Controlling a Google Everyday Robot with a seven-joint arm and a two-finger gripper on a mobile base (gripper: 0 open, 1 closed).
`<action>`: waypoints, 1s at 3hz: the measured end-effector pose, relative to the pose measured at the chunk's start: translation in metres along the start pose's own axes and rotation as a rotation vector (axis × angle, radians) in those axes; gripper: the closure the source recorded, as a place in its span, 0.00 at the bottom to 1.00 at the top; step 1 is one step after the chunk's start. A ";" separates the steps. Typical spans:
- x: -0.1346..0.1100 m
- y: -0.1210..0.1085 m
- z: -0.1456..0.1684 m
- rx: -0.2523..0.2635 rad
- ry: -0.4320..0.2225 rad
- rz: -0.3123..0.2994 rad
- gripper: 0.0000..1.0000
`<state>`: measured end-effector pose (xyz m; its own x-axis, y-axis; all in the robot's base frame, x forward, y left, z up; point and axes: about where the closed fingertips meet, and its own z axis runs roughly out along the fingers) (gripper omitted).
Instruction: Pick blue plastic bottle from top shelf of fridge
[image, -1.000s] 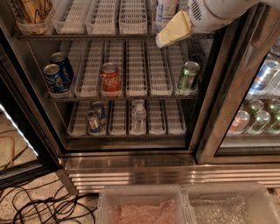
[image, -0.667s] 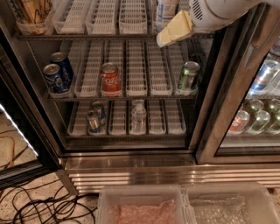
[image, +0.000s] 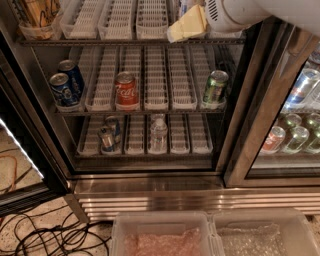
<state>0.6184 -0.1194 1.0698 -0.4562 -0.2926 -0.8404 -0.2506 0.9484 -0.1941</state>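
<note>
- Camera view: gripper (image: 186, 25) sits up and right of the red cola can (image: 126, 90), at the front edge of the top shelf (image: 100, 42). A pale yellow pad faces the camera, with the white arm housing behind it. Cannot tell whether the grip is wide, narrow or holding anything.
- Blue plastic bottle (image: 186, 6): only a sliver shows, pale blue and white, at the frame's top edge. It is up and right of the red cola can, directly behind the gripper's pad, in a right-hand lane of the top shelf. Cannot tell if gripper and bottle touch.
- Fridge (image: 247, 130): the door is open. Its dark frame post stands right of the red cola can, and the ribbed steel base runs below it.
- Same shelf as the red cola can: two blue cans (image: 67, 85) to its left, a green can (image: 215, 86) to its right.
- One shelf below the red cola can: a small clear water bottle (image: 158, 134) just right and small cans just left. None of these is the target.
- Handling, as a judgement: the thin plastic is probably light if empty and heavier if full. The walls may flex and the surface is smooth, possibly damp from the chill, so it could slip.
- Best hold is likely mid-body across the labelled section, squeezed squarely. The bottle should lift above the tray's raised front before it is pulled out.
- Risk: a high grip could tip the tall bottle.
</note>
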 end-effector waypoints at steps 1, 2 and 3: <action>-0.010 0.002 0.005 0.001 -0.035 0.045 0.15; -0.017 0.002 0.009 0.005 -0.054 0.079 0.24; -0.033 -0.010 0.015 0.046 -0.100 0.098 0.26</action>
<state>0.6486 -0.1172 1.0920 -0.3888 -0.1866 -0.9022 -0.1688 0.9771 -0.1293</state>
